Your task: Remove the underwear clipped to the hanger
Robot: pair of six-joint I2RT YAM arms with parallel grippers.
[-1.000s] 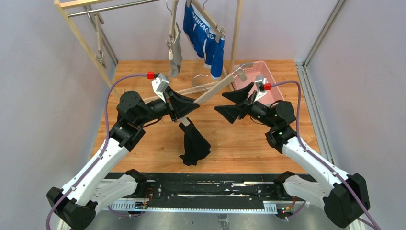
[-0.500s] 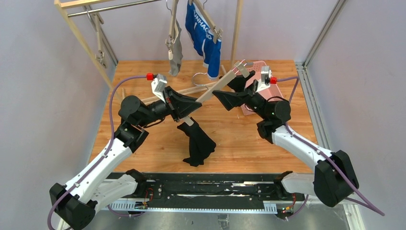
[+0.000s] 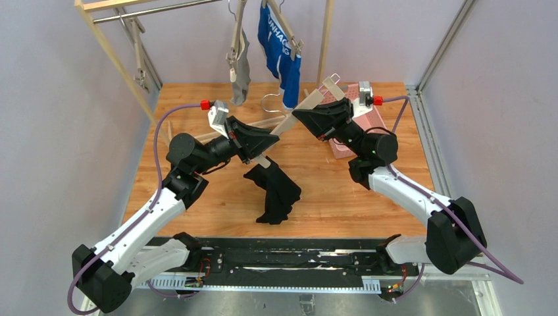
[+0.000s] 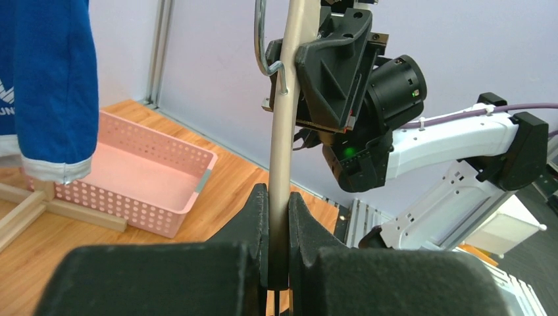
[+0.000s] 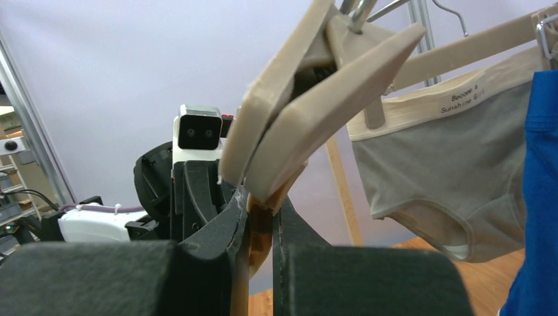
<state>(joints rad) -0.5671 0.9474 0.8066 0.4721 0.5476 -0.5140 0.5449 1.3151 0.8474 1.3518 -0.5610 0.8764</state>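
Observation:
A wooden hanger (image 3: 284, 126) slants across the middle, held between both arms. My left gripper (image 3: 266, 146) is shut on its bar (image 4: 285, 131) near the lower end. The black underwear (image 3: 276, 191) hangs from that end, with its bottom above the table. My right gripper (image 3: 299, 113) is shut on the hanger just below the upper wooden clip (image 5: 316, 99). The grey underwear (image 3: 240, 79) and the blue underwear (image 3: 279, 56) hang from other hangers on the rack; the right wrist view shows the grey underwear (image 5: 434, 178) and the blue underwear (image 5: 539, 197).
A wooden clothes rack (image 3: 118, 59) stands at the back, its post (image 3: 324, 46) close behind the right gripper. A pink perforated basket (image 3: 368, 125) sits at the back right under the right arm, and the left wrist view shows the basket (image 4: 145, 178) too.

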